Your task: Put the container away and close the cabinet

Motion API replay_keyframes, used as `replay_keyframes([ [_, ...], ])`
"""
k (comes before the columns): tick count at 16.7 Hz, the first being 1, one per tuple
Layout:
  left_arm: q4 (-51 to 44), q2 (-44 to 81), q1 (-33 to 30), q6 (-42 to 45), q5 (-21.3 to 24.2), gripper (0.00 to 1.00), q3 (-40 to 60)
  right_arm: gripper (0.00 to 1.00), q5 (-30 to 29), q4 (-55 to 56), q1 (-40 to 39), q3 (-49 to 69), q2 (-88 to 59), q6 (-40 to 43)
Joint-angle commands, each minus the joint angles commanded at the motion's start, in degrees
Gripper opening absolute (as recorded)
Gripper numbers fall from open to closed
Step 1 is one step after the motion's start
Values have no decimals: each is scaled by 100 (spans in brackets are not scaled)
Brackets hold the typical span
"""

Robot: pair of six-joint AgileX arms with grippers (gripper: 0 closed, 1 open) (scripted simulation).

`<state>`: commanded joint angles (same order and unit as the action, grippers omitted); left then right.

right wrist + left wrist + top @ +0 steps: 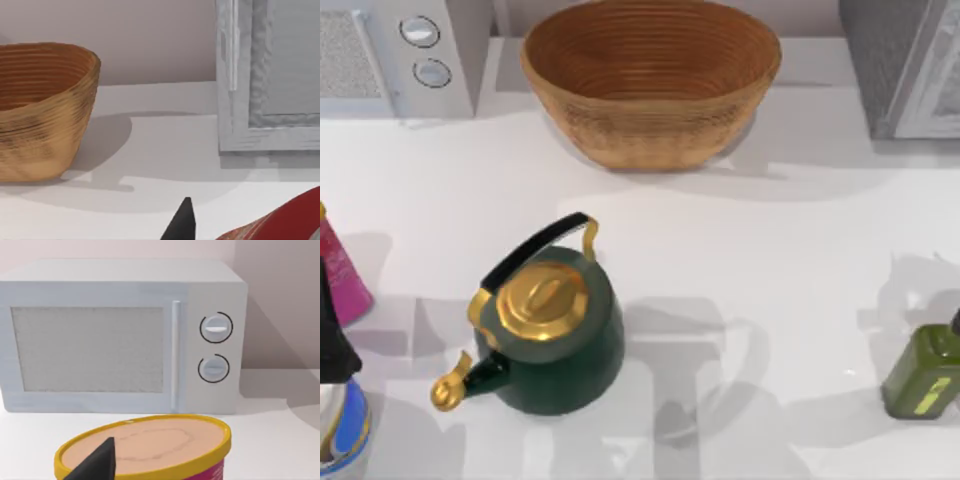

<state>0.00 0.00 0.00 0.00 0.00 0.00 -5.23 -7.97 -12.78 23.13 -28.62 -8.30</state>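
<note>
Lying low beside the right pincer's black fingertip, red container, near the grey cabinet; jaw spread impossible to tell. Left pincer fingertip over a yellow-rimmed tub.

A white, glossy counter fills the scene, catching soft grey shadows and pale reflections. At its far edge a plain wall of muted pinkish beige rises. In the far left corner stands a white microwave with a mesh-patterned door, a vertical handle and two round dials, one above the other. In the far right corner stands a pale grey cabinet with a framed panel door and a slim vertical handle; it throws a shadow onto the counter beside it. The light is even and diffuse, coming from above
</note>
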Motion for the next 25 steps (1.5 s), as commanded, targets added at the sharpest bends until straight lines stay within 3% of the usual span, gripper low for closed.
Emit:
replay_keyframes([
  [7, 0, 0, 0, 0, 0, 100, 0, 0, 469, 704, 1166, -2103, 2629, 749],
  [15, 0, 0, 0, 0, 0, 100, 0, 0, 516, 785, 1259, -2309, 2835, 814],
  [20, 0, 0, 0, 0, 0, 100, 0, 0, 458, 507, 1272, -1543, 1985, 956],
  [25, 0, 0, 0, 0, 0, 100, 0, 0, 311, 281, 1173, 522, 370, 1003],
])
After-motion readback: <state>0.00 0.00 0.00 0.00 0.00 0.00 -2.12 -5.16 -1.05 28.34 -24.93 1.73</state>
